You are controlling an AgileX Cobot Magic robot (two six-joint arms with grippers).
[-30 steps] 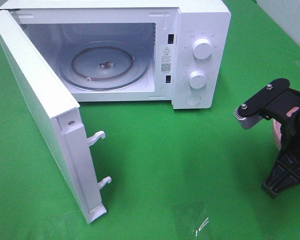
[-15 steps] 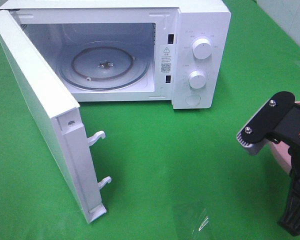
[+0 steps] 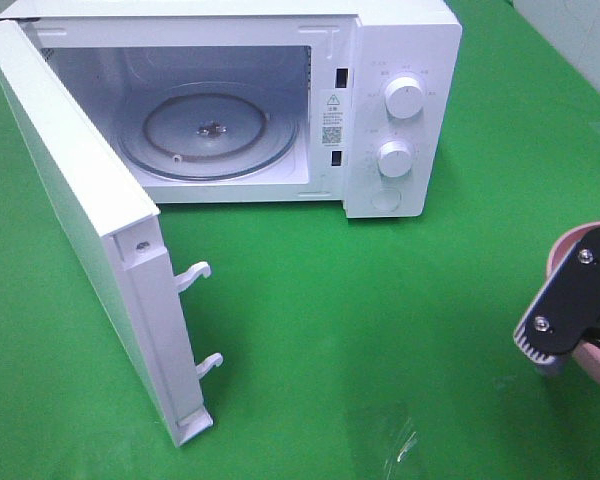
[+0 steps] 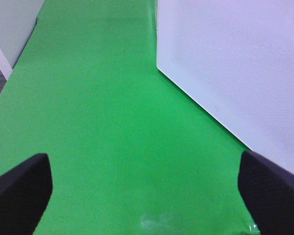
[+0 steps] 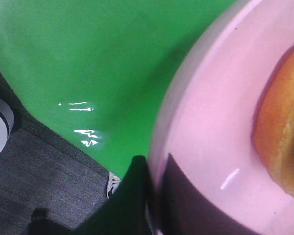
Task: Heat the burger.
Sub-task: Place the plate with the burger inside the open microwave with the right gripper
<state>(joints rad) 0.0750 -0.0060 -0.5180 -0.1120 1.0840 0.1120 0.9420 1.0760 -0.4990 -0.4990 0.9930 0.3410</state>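
Right pincer [image 5: 154, 196] clamps pink plate [image 5: 206, 122] rim at bench [image 3: 380, 330] right edge, likely to carry burger [image 5: 284, 137] into open microwave [image 3: 400, 60]; left pincer [image 4: 147, 196] apart.

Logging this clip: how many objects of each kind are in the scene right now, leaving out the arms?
Boxy white microwave oven, door open: 1
Round pink plate: 1
Round golden-brown burger, on the plate: 1
Total: 3

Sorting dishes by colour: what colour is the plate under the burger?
The plate is pink, clearest in the right wrist view.
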